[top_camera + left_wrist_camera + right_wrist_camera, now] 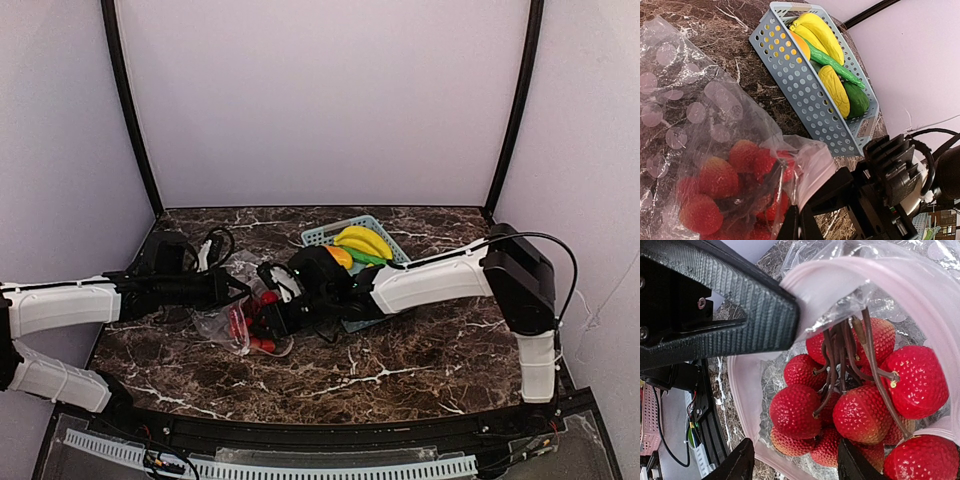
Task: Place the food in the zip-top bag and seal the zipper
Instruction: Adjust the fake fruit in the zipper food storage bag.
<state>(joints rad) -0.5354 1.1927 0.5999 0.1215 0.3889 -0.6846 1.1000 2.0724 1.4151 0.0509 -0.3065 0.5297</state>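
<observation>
- Red, pebbly plastic fruits [860, 415] on brown stems lie bunched inside the clear, dotted plastic zip-top bag [690, 110], which lies on the dark marble worktop [420, 350], left of centre.
- The left gripper [799, 221] is pinched narrow on the bag's lip, lifting the pinkish-white zipper strip [920, 290] so the mouth gapes.
- The right gripper [797, 462] sits at that mouth, jaws wide, holding nothing that I can see. The red bunch lies just ahead of it.
- My read is that we're mid-loading. The yellow plastic bananas [822, 32], the orange piece [801, 46] and the green vegetables [830, 62] sit in the light-blue lattice basket [805, 95], just right of the bag.
- The next move calls for the right gripper to back out without snagging the film, swing over the basket and take a piece from above, while the left one holds the lip up.
- For room, the basket's near wall stands close to the bag and the right arm, so that's the tight spot. The worktop toward the arm bases lies open.
- The edge to watch is the floppy lip, which could fold shut if the pinch slips. The zipper is unsealed.
</observation>
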